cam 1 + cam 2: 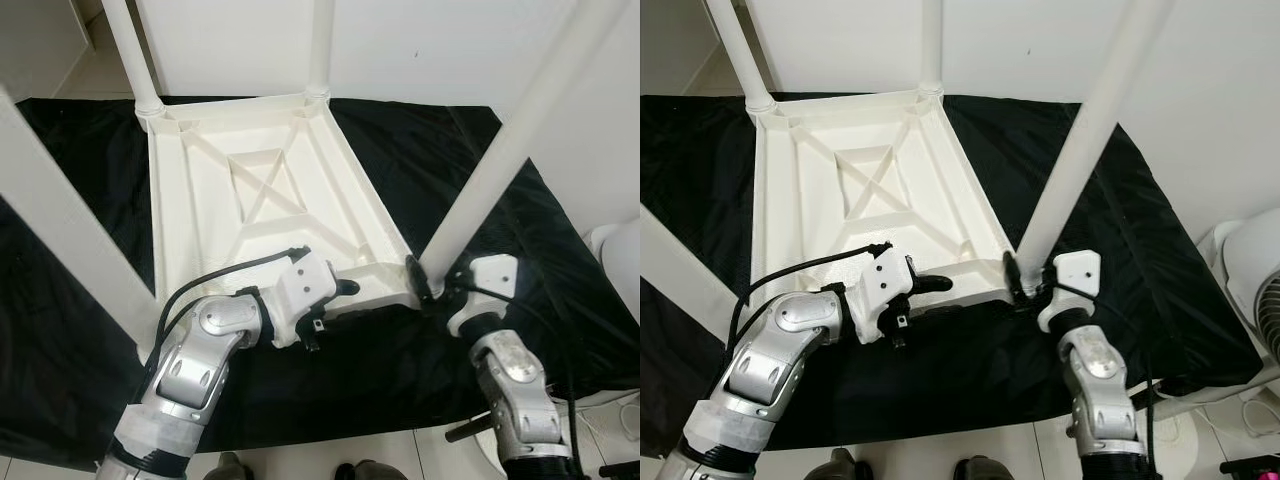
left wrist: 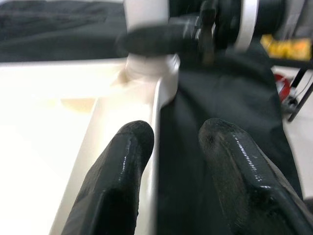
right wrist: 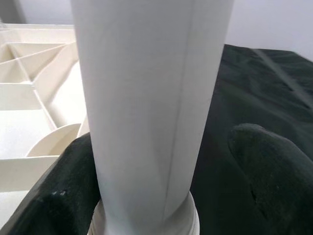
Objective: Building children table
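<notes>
The white plastic table top (image 1: 270,215) lies upside down on a black sheet (image 1: 440,160), its ribbed underside facing up, with white legs standing in its corner sockets. The right gripper (image 1: 1023,283) is at the near right corner of the top, its two black fingers (image 3: 266,171) spread on either side of the lowest part of the near right leg (image 1: 1080,140), just above the collar where that leg enters its socket; in the right wrist view the leg stands between the fingers and looks to be touching the one nearer the table top, while a dark gap shows against the other (whether they actually press it is hard to judge). The left gripper (image 1: 335,300) reaches in from the other side along the table top's near edge, its fingers (image 2: 122,161) parted, one lying over the white rim (image 2: 156,127) and the other over the black sheet beside it, nothing clasped between them. Straight ahead of these fingers, beyond the rim, the right gripper and the leg's foot stand close together. Two more legs (image 1: 135,55) rise from the far corners, well beyond both grippers.
</notes>
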